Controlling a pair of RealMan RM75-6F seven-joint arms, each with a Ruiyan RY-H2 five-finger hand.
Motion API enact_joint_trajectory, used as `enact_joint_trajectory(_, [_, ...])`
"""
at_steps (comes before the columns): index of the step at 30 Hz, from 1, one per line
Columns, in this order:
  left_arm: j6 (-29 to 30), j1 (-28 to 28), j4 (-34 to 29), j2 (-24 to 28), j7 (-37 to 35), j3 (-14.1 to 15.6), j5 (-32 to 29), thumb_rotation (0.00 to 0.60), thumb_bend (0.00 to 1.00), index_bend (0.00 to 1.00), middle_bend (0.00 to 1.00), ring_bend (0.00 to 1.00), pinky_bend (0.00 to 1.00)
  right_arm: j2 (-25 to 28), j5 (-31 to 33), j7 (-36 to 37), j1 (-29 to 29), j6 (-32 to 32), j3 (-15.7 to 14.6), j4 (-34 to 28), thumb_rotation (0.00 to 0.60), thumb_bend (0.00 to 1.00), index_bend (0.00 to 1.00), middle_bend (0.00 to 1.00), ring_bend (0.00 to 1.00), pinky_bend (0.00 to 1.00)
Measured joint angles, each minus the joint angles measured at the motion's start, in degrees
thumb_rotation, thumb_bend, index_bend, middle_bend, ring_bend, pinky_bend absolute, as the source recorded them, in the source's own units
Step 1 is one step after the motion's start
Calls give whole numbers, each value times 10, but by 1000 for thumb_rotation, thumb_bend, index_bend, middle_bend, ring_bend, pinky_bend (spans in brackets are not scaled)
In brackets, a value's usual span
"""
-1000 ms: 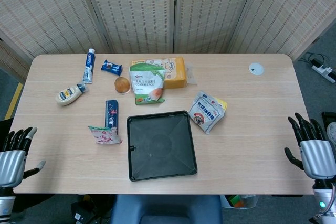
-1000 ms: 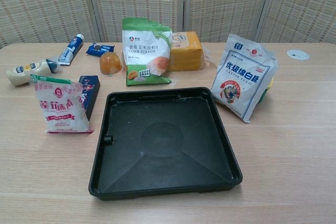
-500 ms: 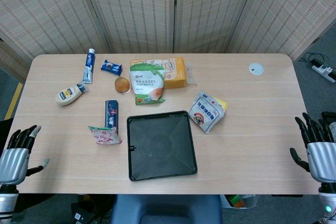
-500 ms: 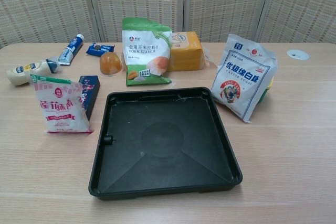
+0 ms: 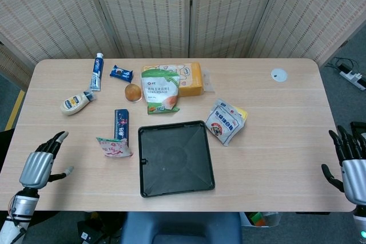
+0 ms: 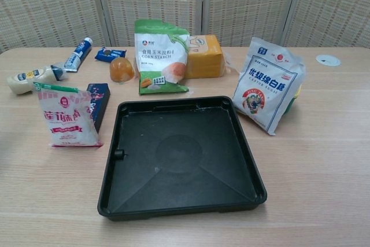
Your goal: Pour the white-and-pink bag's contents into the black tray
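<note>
White-and-pink bag (image 6: 65, 115) stands upright on the worktop (image 6: 324, 143) just left of the black tray (image 6: 179, 157), untouched. It looks soft, crinkly and light; gripping its sides below the top seal seems safest. Left hand (image 5: 41, 164) and right hand (image 5: 350, 164) hover empty, fingers spread.

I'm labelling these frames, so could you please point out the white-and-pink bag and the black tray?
white-and-pink bag (image 6: 66, 121), chest view, front panel
black tray (image 6: 179, 154), chest view, bare floor
</note>
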Motion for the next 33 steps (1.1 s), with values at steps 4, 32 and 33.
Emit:
enact_joint_trajectory(4, [-12, -7, 9, -12, -17, 0, -4, 600, 264, 0, 123, 189, 271, -2, 0, 3, -1, -2, 0, 4, 600, 344, 0, 38, 112, 58])
enact_joint_trajectory(32, [-117, -90, 217, -176, -242, 4, -13, 600, 199, 0, 62, 124, 228, 3, 4, 2, -11, 0, 1, 0, 600, 344, 0, 38, 112, 58])
enact_joint_trajectory(33, [-119, -93, 221, -180, -250, 4, -13, 600, 199, 0, 62, 125, 227, 3, 5, 2, -11, 0, 1, 0, 600, 344, 0, 38, 113, 58])
